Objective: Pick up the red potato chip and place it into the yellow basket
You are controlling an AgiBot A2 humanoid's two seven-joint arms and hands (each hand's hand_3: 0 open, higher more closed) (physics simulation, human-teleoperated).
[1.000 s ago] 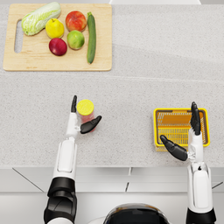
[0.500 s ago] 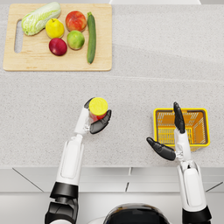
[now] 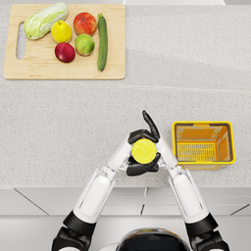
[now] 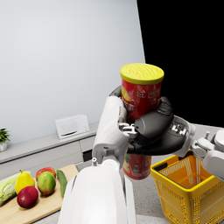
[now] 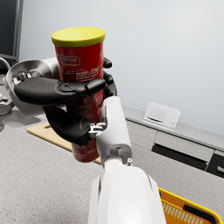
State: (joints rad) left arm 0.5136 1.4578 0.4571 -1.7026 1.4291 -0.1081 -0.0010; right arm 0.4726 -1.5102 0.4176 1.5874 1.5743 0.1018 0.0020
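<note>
Red chip can [image 4: 141, 118], upright with yellow lid on top, gripped by left hand [image 4: 151, 131], right hand [image 5: 72, 107] still open around it, above the counter; yellow basket [image 3: 203, 143] just beside, toward the right arm.

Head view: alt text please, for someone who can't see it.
The left robot hand holds an upright red chip can with a yellow lid above the counter, the right hand still open around it, beside an empty yellow basket. A cutting board with produce lies at far left.
</note>
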